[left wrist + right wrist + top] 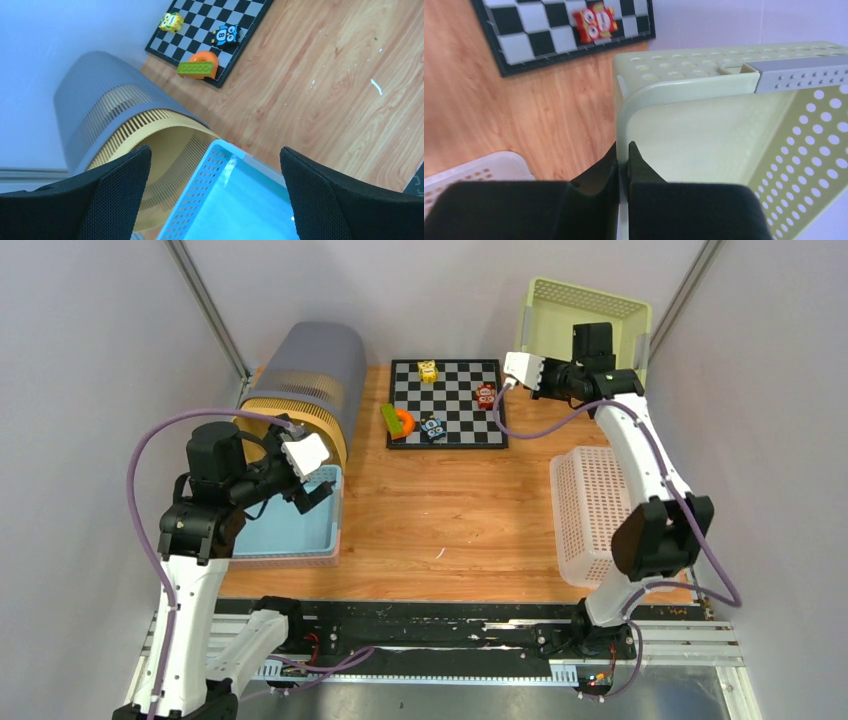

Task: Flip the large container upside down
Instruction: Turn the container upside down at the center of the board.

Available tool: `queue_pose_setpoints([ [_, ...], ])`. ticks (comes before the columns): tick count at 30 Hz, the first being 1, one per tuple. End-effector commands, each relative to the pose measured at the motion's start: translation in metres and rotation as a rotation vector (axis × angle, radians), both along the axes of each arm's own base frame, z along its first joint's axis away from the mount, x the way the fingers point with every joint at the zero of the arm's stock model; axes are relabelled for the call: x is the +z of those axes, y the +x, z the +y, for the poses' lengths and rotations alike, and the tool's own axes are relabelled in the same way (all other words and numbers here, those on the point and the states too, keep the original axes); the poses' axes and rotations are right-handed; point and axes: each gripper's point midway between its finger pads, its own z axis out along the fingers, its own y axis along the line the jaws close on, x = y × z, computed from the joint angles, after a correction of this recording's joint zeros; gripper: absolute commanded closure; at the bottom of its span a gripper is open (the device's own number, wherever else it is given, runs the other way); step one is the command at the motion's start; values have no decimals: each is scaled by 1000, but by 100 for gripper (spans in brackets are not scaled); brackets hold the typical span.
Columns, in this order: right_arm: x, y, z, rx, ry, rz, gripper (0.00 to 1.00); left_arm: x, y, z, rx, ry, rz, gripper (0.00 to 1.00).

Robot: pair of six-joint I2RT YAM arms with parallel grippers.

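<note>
The rim of the green basket (pixel 704 130) is clamped by the right gripper (pixel 623 150) — the left gripper (pixel 215 151) is held spread wide over the blue basket (pixel 200 200).

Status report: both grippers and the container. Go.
Right gripper shut on green basket rim. Left gripper open over blue basket. Green basket not yet inverted. White basket nearby, not touching.
</note>
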Motion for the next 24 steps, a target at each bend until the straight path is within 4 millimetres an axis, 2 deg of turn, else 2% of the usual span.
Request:
queue_pose_setpoints([
  [1, 18, -74, 58, 217, 134, 79, 98, -3, -7, 3, -50, 84, 17, 0],
  [7, 17, -208, 119, 487, 232, 288, 98, 10, 11, -3, -13, 158, -51, 0],
  [10, 15, -271, 138, 609, 277, 407, 98, 23, 14, -20, -56, 176, -92, 0],
  [13, 9, -322, 149, 705, 322, 559, 98, 37, 5, -44, -171, 163, -114, 0],
  [16, 9, -353, 153, 751, 356, 665, 98, 42, -13, -68, -306, 153, -119, 0],
  [20, 16, -374, 154, 787, 420, 757, 98, 31, -36, -92, -477, 148, -92, 0],
  [24, 18, -391, 155, 814, 471, 860, 98, 21, -54, -108, -596, 162, -67, 0],
])
